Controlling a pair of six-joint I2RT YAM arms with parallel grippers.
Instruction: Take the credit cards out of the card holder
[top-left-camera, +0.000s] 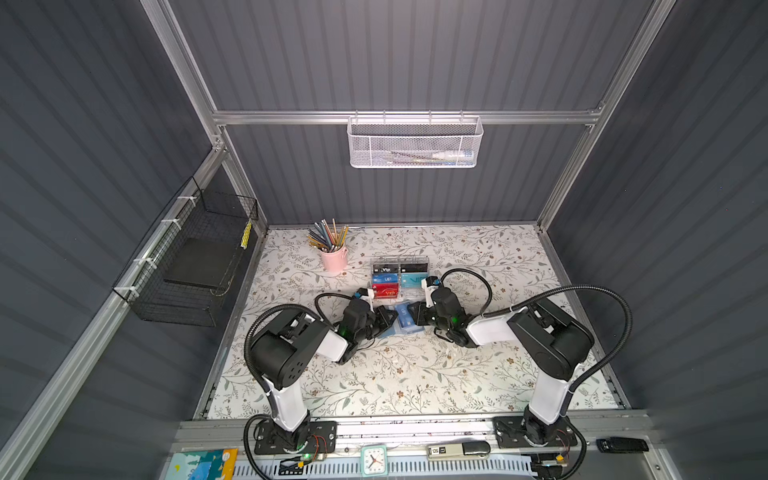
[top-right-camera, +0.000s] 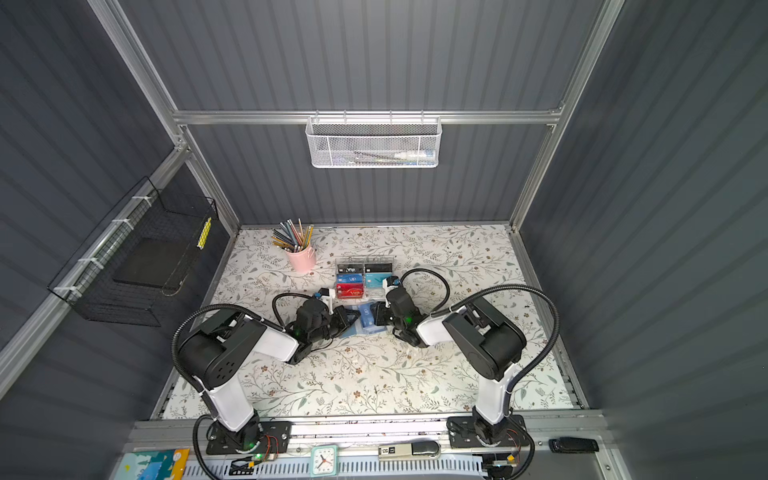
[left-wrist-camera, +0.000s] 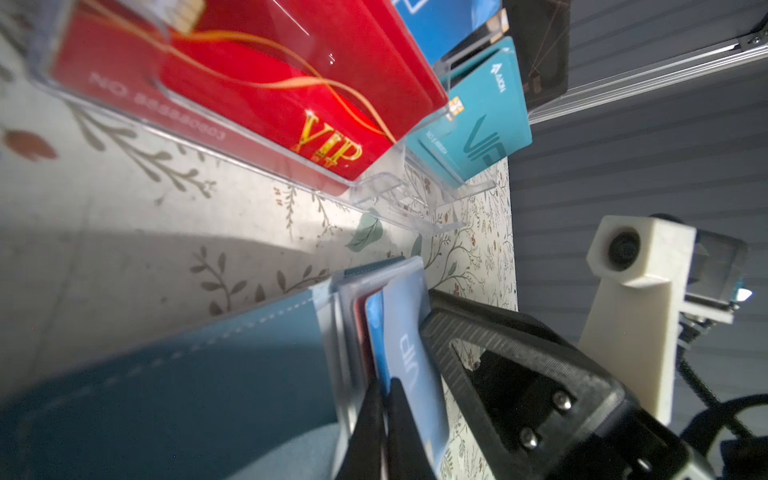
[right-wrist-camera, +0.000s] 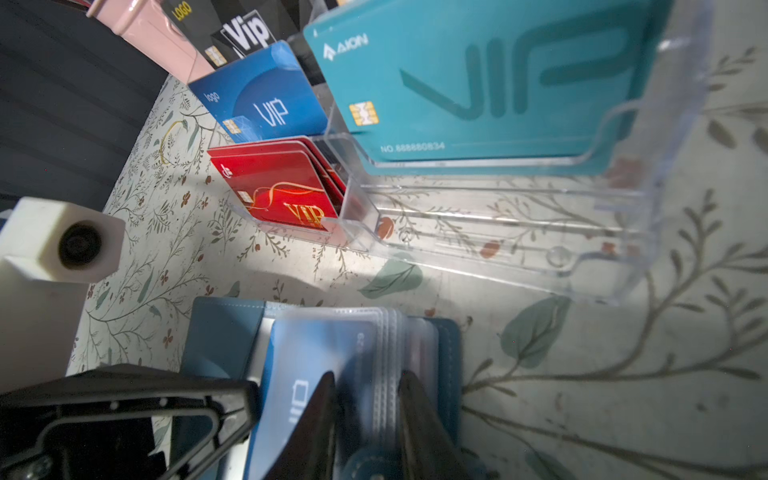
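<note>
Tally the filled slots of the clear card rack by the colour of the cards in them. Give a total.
clear rack, filled slots:
black cards: 2
blue cards: 1
teal cards: 1
red cards: 1
Total: 5

Setting: a robot test cell in a lab, dressed as a desk.
Enclosure: aluminium frame closed in by grey ribbed wall panels.
Machinery: left arm and right arm, bolted to a metal rail at the front edge, with cables exposed.
Work surface: floral table cover.
Desk props: pink cup of pencils; clear acrylic rack of VIP cards; small clock.
Storage: white mesh basket hung on the crossbar; black wire basket tied to the side rail.
</note>
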